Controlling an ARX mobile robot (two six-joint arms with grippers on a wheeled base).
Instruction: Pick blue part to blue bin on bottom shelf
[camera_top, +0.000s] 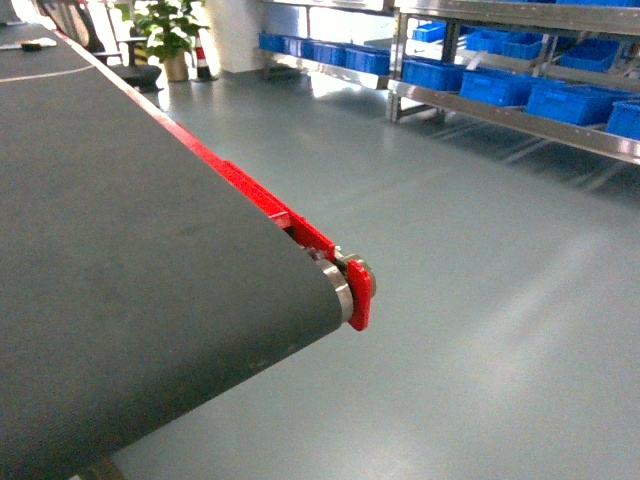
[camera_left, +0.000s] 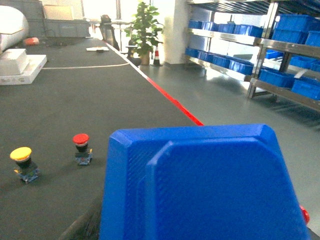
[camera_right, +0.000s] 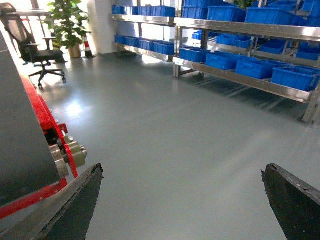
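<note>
The blue part (camera_left: 205, 185) fills the left wrist view at 6 o'clock, probably gripped for carrying though the left pincer is hidden, while the right pincer (camera_right: 182, 200) hangs spread open, empty.

- A blue part (camera_left: 205, 185) fills the lower right foreground, hiding the gripper.
- Beyond it, a dark belt (camera_left: 75, 100) with a red edge (camera_left: 175, 102).
- A yellow button (camera_left: 22, 162) and a red button (camera_left: 82, 148) stand on the belt, apart.
- Shelves (camera_left: 280, 47) with blue bins (camera_left: 275, 77) line the right.
- A plant (camera_left: 145, 30) stands far back.
</note>
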